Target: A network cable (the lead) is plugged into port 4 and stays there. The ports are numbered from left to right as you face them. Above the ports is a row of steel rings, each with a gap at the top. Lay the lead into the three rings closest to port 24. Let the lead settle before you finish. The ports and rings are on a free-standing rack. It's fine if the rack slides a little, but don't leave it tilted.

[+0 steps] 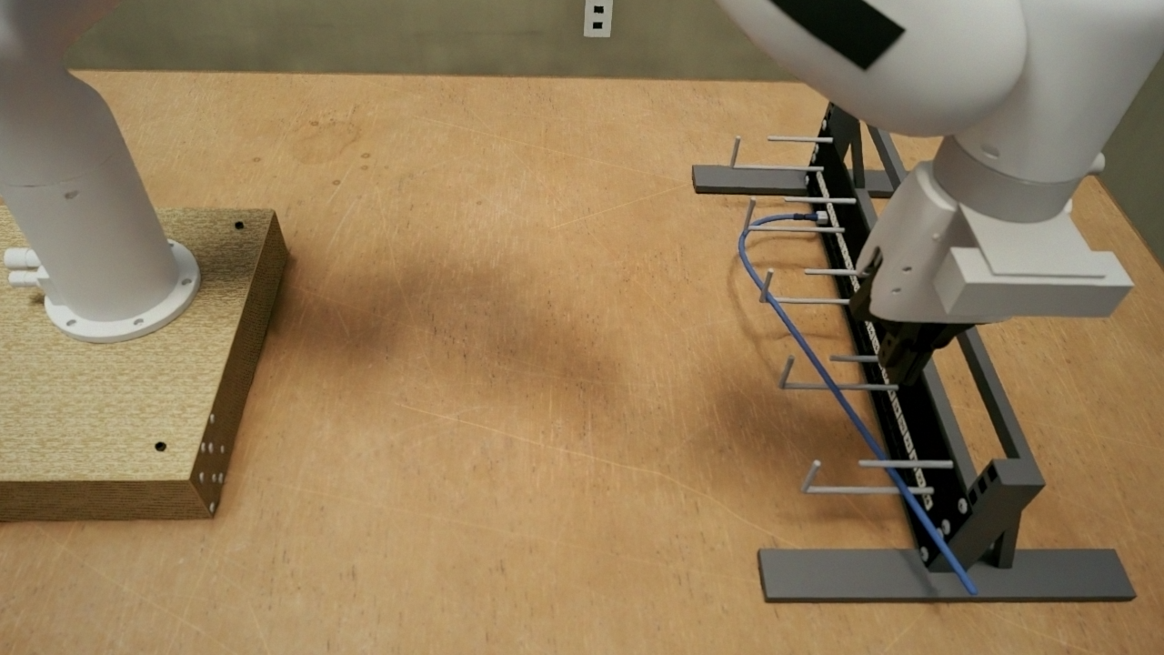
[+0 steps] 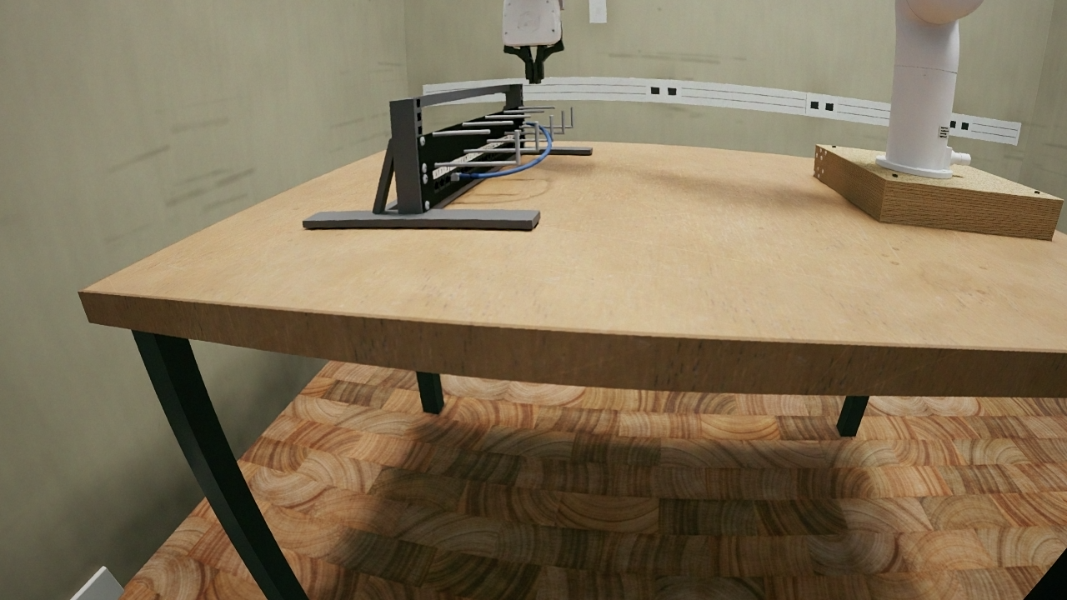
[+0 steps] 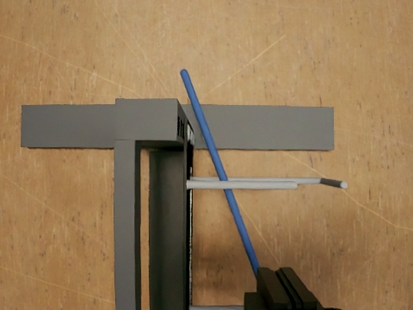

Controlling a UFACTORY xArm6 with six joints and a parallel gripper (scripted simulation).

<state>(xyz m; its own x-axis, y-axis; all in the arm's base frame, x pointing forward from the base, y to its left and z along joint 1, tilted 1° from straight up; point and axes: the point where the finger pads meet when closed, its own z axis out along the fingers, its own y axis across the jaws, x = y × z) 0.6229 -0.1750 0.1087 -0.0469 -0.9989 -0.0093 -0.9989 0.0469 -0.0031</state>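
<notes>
The blue lead [image 1: 817, 359] [image 2: 540, 157] [image 3: 217, 164] is plugged into a port near the far end of the dark rack [image 1: 988, 407] [image 2: 406, 142] [image 3: 126, 236]. It loops out to the left, then runs diagonally along the steel rings [image 1: 806, 300] [image 1: 837, 386] [image 1: 846, 490]. Its free end lies over the rack's near foot [image 1: 1058, 574]. The rack stands upright. My gripper [image 1: 905, 366] [image 2: 533, 74] [image 3: 272, 296] is shut and empty, hanging above the steel rings toward the rack's near end. In the wrist view the lead runs out of sight under the fingers.
The arm's base stands on a wooden block [image 1: 122, 407] [image 2: 932, 197] at the table's left. The rack's far foot [image 1: 716, 179] lies near the back edge, and the table's right edge is close behind the rack.
</notes>
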